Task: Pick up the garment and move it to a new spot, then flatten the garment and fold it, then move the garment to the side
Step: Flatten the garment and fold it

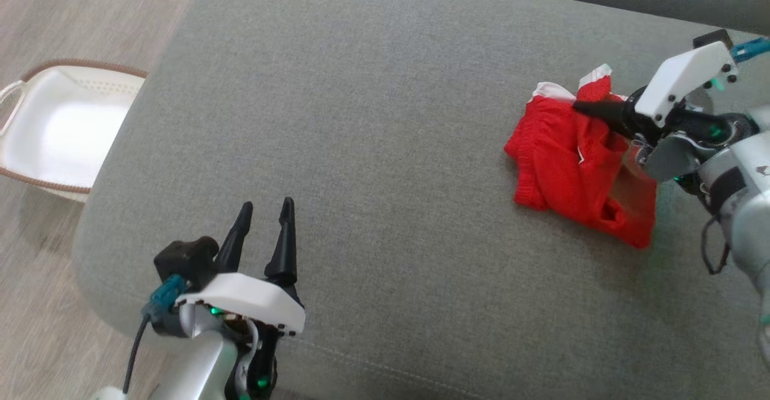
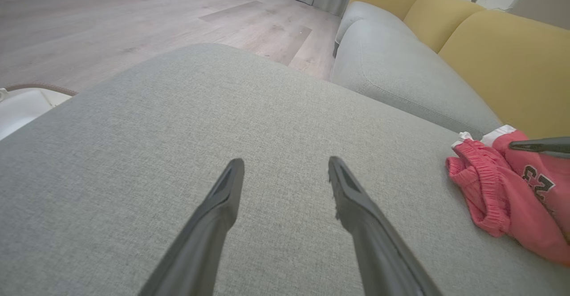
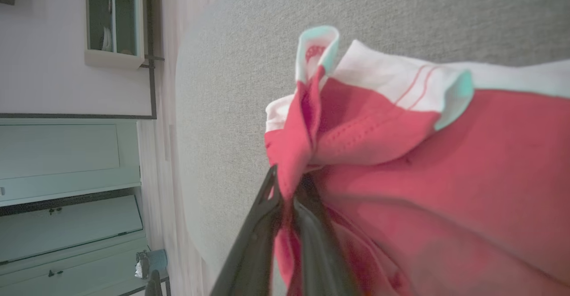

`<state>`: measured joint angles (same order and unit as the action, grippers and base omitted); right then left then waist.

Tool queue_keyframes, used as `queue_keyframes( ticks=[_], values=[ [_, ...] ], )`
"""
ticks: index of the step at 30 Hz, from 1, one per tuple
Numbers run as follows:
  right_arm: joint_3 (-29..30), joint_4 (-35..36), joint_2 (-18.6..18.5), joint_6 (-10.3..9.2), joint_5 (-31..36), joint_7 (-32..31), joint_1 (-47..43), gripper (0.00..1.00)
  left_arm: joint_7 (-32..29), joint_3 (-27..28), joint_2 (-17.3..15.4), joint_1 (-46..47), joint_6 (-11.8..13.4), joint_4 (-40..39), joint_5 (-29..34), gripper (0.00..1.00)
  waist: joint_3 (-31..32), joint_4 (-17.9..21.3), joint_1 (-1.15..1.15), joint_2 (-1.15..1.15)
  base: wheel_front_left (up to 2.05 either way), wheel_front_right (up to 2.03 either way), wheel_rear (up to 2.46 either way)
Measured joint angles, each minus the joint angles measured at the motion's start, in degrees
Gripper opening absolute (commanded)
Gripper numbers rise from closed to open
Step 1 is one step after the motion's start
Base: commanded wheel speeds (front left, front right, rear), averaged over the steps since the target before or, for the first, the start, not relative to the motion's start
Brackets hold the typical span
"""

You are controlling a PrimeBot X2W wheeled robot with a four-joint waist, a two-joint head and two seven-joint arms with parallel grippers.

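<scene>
Far left, white basket (image 1: 84, 66), brown-rimmed. Next, left gripper (image 1: 266, 204), tapered dark fingers spread apart above woven grey cushion (image 1: 373, 147). On the cushion's right side, crumpled red garment (image 1: 559, 165), white-trimmed, pinched at a fold by clenched right gripper (image 1: 580, 106).

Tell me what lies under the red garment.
The garment lies bunched on the grey cushion, the right gripper shut on a fold near its white edge. The cloth hides whether anything else is beneath it.
</scene>
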<state>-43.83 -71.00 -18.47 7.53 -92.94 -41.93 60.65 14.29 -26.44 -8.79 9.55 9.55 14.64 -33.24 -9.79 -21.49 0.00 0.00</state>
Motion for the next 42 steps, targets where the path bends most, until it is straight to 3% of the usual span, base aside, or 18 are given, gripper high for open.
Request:
queue_keyframes(
  ticks=[1,2,6,12,17,24,31,36,37,38,39,40,42],
  values=[
    [0.0,-0.4,0.3,0.0,0.1,0.6,0.0,0.82,0.0,0.2,0.2,0.0,-0.1,0.1,0.2,1.0,-0.1,-0.1,0.0,0.0,0.0,0.0,0.0],
    [0.0,-0.7,0.6,0.0,0.2,0.8,0.0,1.0,0.0,0.5,0.3,0.0,-0.1,0.3,0.5,1.0,-0.2,-0.1,0.0,0.0,0.0,0.0,0.0],
    [1.1,0.4,2.3,0.0,-0.6,1.7,-0.1,1.0,0.0,2.1,0.4,0.0,-0.6,0.3,1.5,1.0,0.5,1.0,0.0,0.0,0.0,0.0,0.0],
    [3.9,10.5,1.3,0.0,-1.9,6.9,-0.9,1.0,0.0,5.1,0.6,0.0,-1.5,-1.7,3.6,1.0,1.9,4.0,0.0,0.0,0.0,0.0,0.0],
    [6.9,24.4,-3.1,0.0,-1.3,16.1,-6.1,1.0,0.0,7.0,0.6,-0.5,-2.5,-3.7,5.8,1.0,3.3,7.3,0.0,0.0,0.0,0.0,0.0],
    [9.2,40.6,-11.3,0.0,7.1,34.0,-15.7,1.0,0.0,9.6,0.7,-1.8,-3.5,-5.8,9.0,1.0,4.7,12.2,0.0,0.0,0.0,0.0,0.0],
    [8.5,40.9,-13.1,0.0,16.3,46.0,-22.9,1.0,0.0,10.6,1.7,-2.4,-5.1,-5.8,10.6,1.0,5.5,15.7,0.0,0.0,0.0,0.0,0.0],
    [7.6,35.1,-9.8,0.0,19.7,49.2,-23.1,1.0,0.0,10.7,2.1,-2.4,-5.7,-5.3,11.5,1.0,5.4,15.3,0.0,0.0,0.0,0.0,0.0],
    [7.0,33.3,-8.9,0.0,21.2,50.0,-23.1,0.91,0.0,10.7,2.2,-2.4,-6.0,-5.1,11.5,1.0,5.4,15.0,0.0,0.0,0.0,0.0,0.0],
    [6.4,31.1,-8.0,0.0,23.6,51.3,-23.0,0.59,0.0,10.7,2.4,-2.4,-6.1,-5.0,11.5,1.0,5.3,14.7,0.0,0.0,0.0,0.0,0.0],
    [5.9,28.6,-7.2,0.0,26.0,52.6,-22.9,0.21,0.0,10.7,2.5,-2.4,-6.1,-5.0,11.6,1.0,5.2,14.3,0.0,0.0,0.0,0.0,0.0],
    [5.2,26.1,-6.4,0.0,28.6,53.5,-22.6,0.0,0.0,10.7,2.7,-2.4,-6.3,-4.9,11.6,1.0,5.1,14.0,0.0,0.0,0.0,0.0,0.0],
    [4.9,23.4,-5.4,0.0,30.9,54.0,-22.3,0.0,0.0,10.6,3.0,-2.4,-6.5,-4.7,11.8,1.0,5.0,13.6,0.0,0.0,0.0,0.0,0.0]
  ],
)
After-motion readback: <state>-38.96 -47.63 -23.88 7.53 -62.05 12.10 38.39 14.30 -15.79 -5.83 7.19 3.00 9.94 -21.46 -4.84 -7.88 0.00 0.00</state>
